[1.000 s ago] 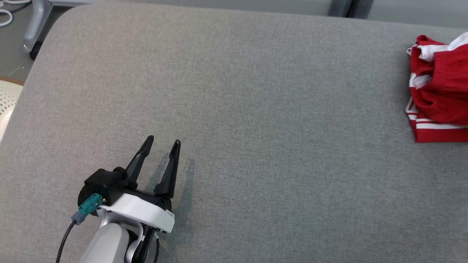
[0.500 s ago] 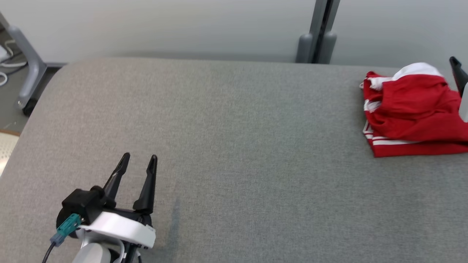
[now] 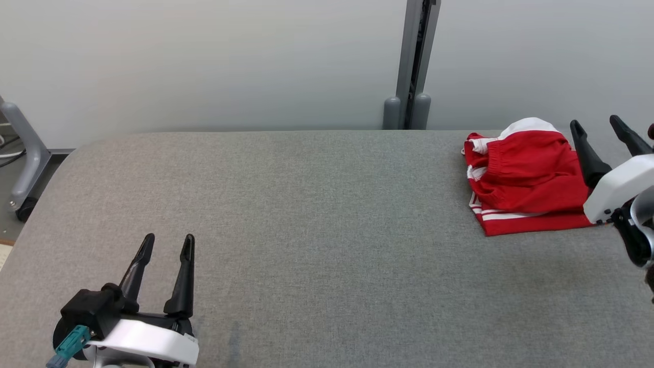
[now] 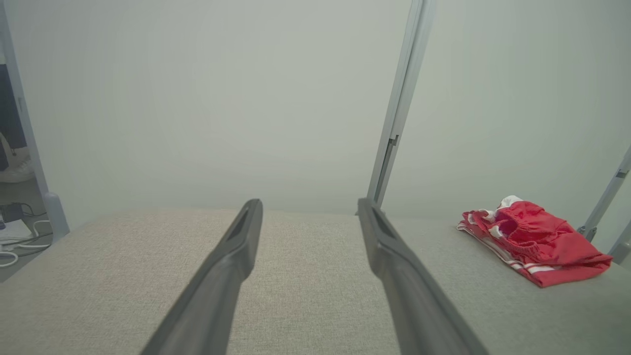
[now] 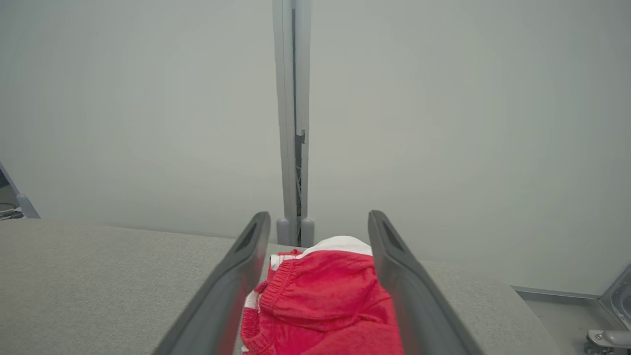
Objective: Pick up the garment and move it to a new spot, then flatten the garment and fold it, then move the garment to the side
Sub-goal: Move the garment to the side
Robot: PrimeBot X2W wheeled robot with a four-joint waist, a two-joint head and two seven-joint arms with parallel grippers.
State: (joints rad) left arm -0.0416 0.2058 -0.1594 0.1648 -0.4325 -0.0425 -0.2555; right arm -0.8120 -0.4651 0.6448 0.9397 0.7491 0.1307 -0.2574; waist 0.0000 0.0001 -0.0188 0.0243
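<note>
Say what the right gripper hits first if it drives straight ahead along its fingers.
Likely the wall beside the post: the garment lies low, below the right gripper's open fingers, just ahead. The fingers should pass over it.

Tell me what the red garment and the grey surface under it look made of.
Garment: likely soft knit sportswear fabric, matte red with white stripes; it bunches, with a gathered waistband. Surface: woven grey cloth, matte, fine flecked weave; possibly padded.
</note>
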